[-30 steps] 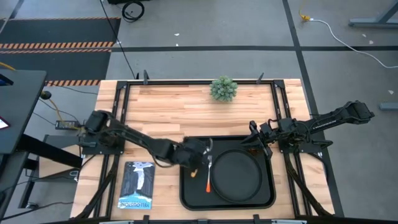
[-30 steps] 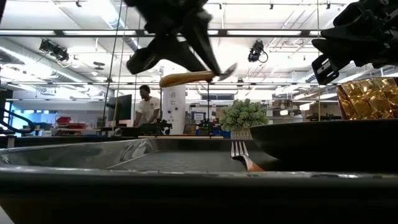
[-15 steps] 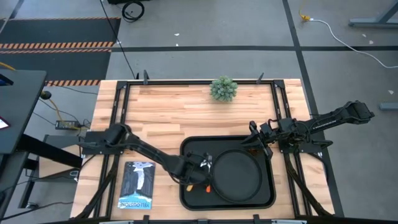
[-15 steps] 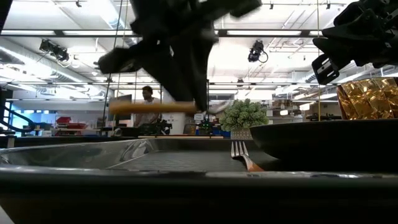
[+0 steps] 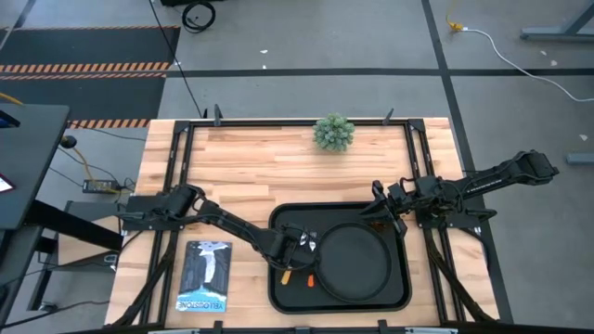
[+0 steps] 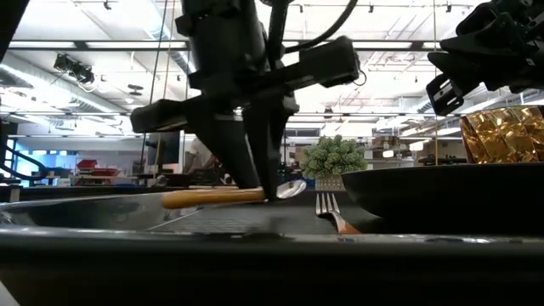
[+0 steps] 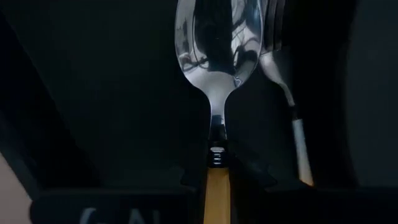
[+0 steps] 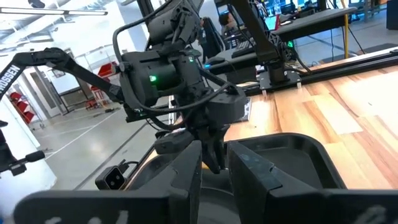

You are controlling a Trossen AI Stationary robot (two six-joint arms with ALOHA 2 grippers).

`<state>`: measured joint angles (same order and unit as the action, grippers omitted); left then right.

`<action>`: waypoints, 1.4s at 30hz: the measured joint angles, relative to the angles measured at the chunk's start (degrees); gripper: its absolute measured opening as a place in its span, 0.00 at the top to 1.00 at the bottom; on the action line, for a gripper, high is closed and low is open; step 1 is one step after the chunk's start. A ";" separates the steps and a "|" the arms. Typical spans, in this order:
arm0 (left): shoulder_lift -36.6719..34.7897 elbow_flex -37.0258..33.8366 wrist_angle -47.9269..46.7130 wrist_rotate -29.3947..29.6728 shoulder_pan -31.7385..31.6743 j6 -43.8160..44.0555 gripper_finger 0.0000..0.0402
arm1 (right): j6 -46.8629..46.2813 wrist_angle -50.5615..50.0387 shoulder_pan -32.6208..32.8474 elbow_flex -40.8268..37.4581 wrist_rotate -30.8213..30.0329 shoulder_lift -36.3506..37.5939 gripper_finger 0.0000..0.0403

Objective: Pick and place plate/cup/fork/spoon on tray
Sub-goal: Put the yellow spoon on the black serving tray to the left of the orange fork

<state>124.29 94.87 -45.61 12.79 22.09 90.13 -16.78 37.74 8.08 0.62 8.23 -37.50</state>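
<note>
In the high view, the tray (image 5: 278, 223) lies in the lower middle of the frame on the wooden table (image 5: 260, 162), and the plate (image 5: 357, 260) sits inside it, on its right part. The left gripper (image 5: 295, 256) is low over the left part of the tray, just left of the plate, and its jaws are closed on the spoon (image 6: 229, 197). In the low view the spoon is held level, its orange handle to the left and its silver bowl to the right, a little above the tray floor. The left wrist view shows the jaws clamped at the place where the handle meets the metal neck. The fork (image 6: 331, 212) lies flat in the tray, just beside the plate. The cup (image 6: 503, 133) appears at the right edge of the low view, behind the plate's rim. The right gripper (image 5: 379, 211) waits near the upper right corner of the tray; its jaws stand partly open. A small green plant (image 5: 334, 132) stands at the top edge of the table, and a booklet (image 5: 204, 276) lies left of the tray.
</note>
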 joint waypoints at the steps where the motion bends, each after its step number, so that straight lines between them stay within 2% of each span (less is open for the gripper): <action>1: 0.00 -0.04 -0.12 -0.47 -0.18 0.39 0.86 | 0.00 0.07 0.00 0.00 0.00 0.02 0.79; 8: 1.48 0.07 4.63 -1.41 -0.18 2.27 0.86 | 0.00 -0.03 0.00 0.00 0.00 0.02 0.79; 19: 2.12 0.07 3.10 -0.86 -0.15 4.24 0.86 | -0.01 -0.05 0.00 0.00 0.43 0.00 0.79; 23: 2.12 0.07 2.84 -0.11 -0.15 9.23 0.86 | 0.00 0.02 0.04 0.00 0.42 0.00 0.79; 27: 2.12 0.00 2.90 0.68 -0.13 9.82 0.86 | -0.01 0.04 0.04 0.00 0.43 0.00 0.79; 42: 2.12 -0.01 3.93 1.61 -0.18 8.14 0.67 | -0.02 -0.06 0.04 0.00 0.44 0.00 0.79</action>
<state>126.41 94.86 -41.68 14.39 21.91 98.27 -16.80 37.68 8.12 0.62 8.67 -37.50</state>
